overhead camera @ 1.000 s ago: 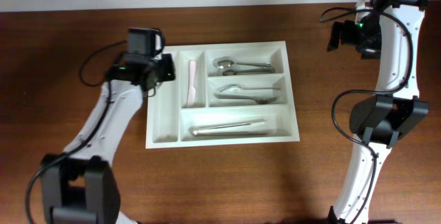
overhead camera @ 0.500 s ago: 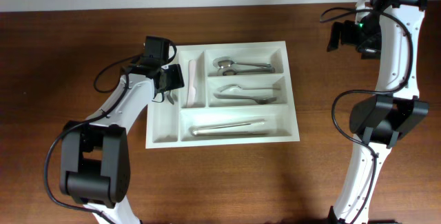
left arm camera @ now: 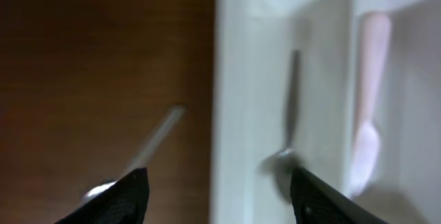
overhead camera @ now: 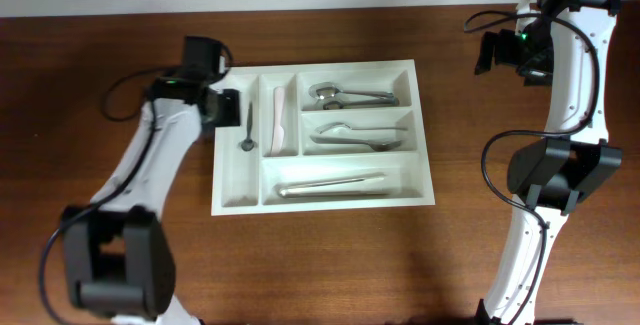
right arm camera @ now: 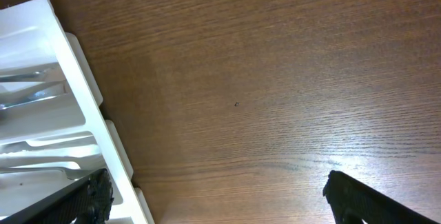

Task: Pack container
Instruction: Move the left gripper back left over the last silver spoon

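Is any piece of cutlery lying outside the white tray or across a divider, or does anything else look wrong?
Yes, a thin utensil lies on the table outside the tray. The large white plastic cutlery tray sits flat on the brown wooden table, and the small metal spoon lies lengthwise inside its leftmost narrow compartment.

Blur softens the whole left wrist view: ahead of the left claw (left arm camera: 219, 186), the small spoon (left arm camera: 291, 114) in the container (left arm camera: 231, 79) is a dark smear, and a pale utensil (left arm camera: 157, 138) on the table (left arm camera: 83, 58) cannot be identified. Left of the right claw (right arm camera: 217, 196), the frame edge cuts the container off
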`<action>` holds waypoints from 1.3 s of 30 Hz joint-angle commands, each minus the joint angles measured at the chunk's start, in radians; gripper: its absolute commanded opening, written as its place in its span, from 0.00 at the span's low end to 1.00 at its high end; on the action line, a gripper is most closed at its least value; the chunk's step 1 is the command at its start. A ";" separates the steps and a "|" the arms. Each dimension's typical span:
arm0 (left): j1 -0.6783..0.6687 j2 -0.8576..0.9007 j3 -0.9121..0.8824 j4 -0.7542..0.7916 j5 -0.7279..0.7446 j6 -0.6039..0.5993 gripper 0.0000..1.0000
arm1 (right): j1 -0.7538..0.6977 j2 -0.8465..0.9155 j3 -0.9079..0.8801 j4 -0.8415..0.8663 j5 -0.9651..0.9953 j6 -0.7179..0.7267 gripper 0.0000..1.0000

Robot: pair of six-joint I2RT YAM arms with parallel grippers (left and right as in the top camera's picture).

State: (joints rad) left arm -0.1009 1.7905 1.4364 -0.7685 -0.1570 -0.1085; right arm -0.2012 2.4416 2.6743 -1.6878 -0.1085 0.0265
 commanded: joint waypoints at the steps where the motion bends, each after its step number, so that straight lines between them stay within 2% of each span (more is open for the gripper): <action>1: 0.059 -0.084 0.023 -0.029 -0.053 0.090 0.68 | 0.003 0.000 0.019 0.000 0.009 0.008 0.99; 9: 0.190 -0.095 0.001 -0.150 0.047 0.299 0.73 | 0.003 0.000 0.019 0.000 0.009 0.008 0.99; 20: 0.362 -0.085 -0.153 0.018 0.200 0.294 0.72 | 0.003 0.000 0.019 0.000 0.009 0.008 0.99; 25: 0.391 -0.084 -0.220 0.062 0.207 0.210 0.72 | 0.003 0.000 0.019 0.000 0.009 0.008 0.99; 35: 0.390 -0.084 -0.428 0.205 0.248 -0.156 0.72 | 0.003 0.000 0.019 0.000 0.009 0.008 0.99; 39: 0.393 -0.084 -0.502 0.298 0.293 -0.195 0.72 | 0.003 0.000 0.019 0.000 0.009 0.008 0.99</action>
State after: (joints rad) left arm 0.2867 1.6955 0.9737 -0.5068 0.0814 -0.2092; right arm -0.2012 2.4416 2.6743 -1.6875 -0.1085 0.0269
